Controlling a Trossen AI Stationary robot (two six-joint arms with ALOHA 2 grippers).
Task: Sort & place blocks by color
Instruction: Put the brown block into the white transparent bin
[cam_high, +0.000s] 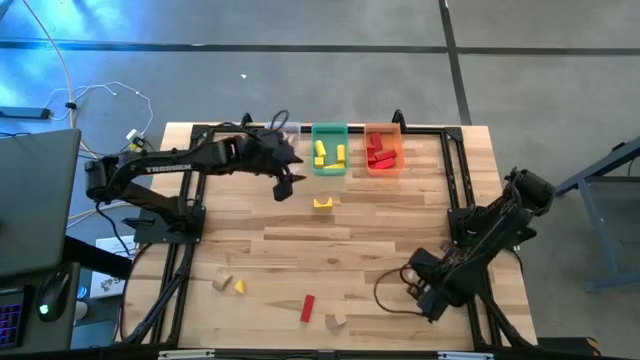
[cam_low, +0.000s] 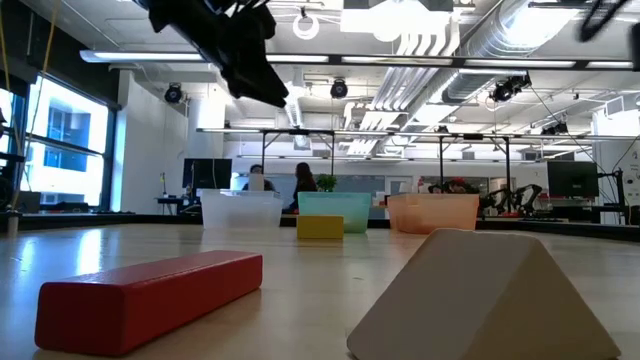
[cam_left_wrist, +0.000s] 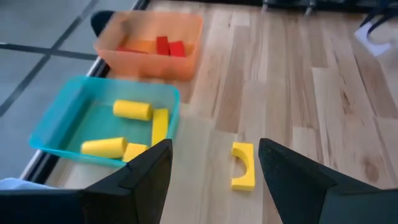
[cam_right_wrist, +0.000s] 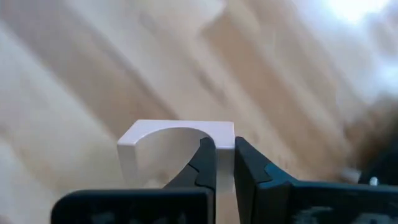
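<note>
While the right claw (cam_right_wrist: 225, 163) sits low at the desk's (cam_high: 400, 220) five o'clock corner, its fingers pinched onto the wall of a pale tan arch block (cam_right_wrist: 176, 148), the left claw (cam_left_wrist: 214, 171) hangs partly open above a yellow arch block (cam_left_wrist: 243, 165). That yellow arch lies flat near twelve o'clock, just beside the green bin (cam_high: 329, 149), its long axis running across the desk, three to nine.

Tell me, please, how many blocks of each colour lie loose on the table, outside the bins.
Yellow: 2, yellow arch and yellow wedge
Red: 1, red bar
Tan: 2, tan wedge, tan piece
Total: 5
</note>
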